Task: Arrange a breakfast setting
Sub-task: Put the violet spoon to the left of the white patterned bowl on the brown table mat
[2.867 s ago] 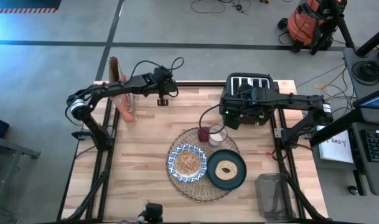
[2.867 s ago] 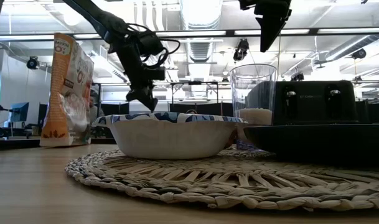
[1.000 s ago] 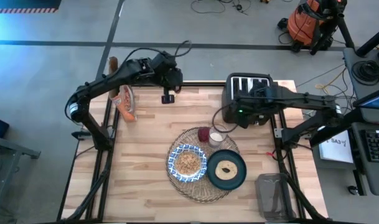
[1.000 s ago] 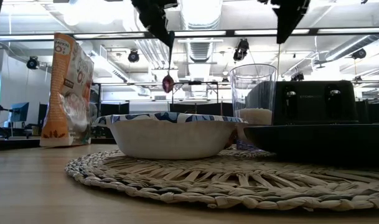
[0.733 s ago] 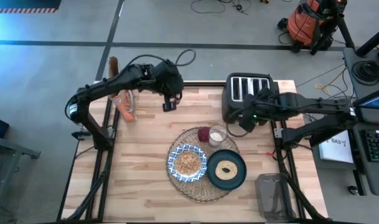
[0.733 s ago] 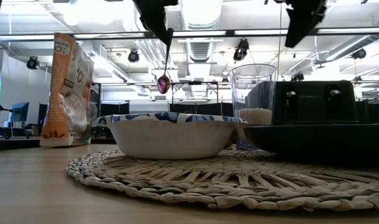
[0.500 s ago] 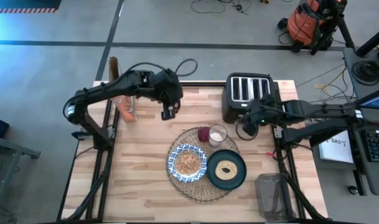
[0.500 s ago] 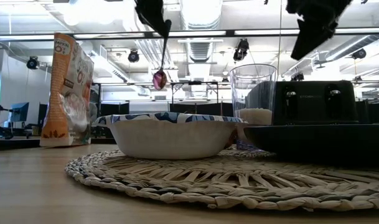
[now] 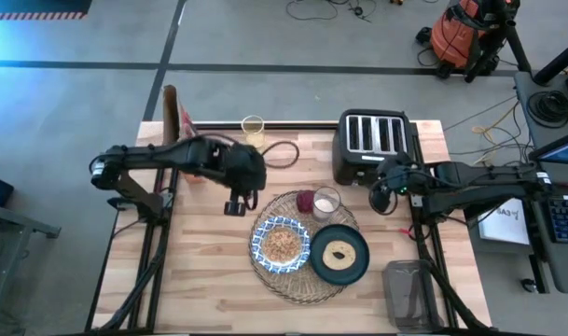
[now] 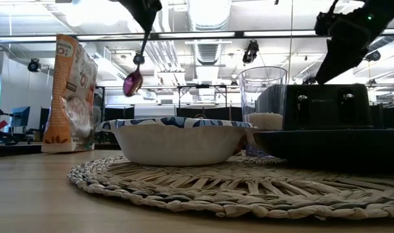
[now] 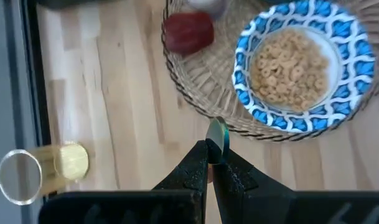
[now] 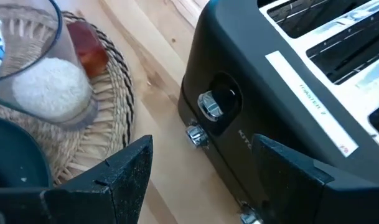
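Note:
A round woven placemat [image 9: 302,273] holds a blue-and-white bowl [image 9: 282,245] of cereal, a dark teal plate [image 9: 341,256] with a round bread, and a clear glass [image 9: 326,202] with white contents. My left gripper [image 9: 235,205] is just left of the placemat, above the table, shut on a spoon [image 10: 133,81]. My right gripper [image 9: 381,198] is open and empty, by the toaster's front right corner. My left gripper pinches the spoon's handle [image 11: 213,149] between its two fingers, near the handle's upper end. The fingers point down. The spoon hangs below them, slightly tilted, its bowl end [image 10: 132,84] lowest, clear of the table and higher than the blue-and-white bowl's rim [image 10: 177,123].
A black four-slot toaster [image 9: 370,140] stands at the far right. An orange cereal bag [image 10: 70,90] stands at the far left. A glass of yellow liquid [image 9: 254,129] stands at the far edge. A red object [image 9: 306,201] lies on the placemat beside the clear glass.
My left gripper has carried the hanging spoon from the table's far edge toward the near edge, rising on the way to the placemat's left side. My right gripper has lowered and moved a little toward the table's right edge. The glass of yellow liquid now shows.

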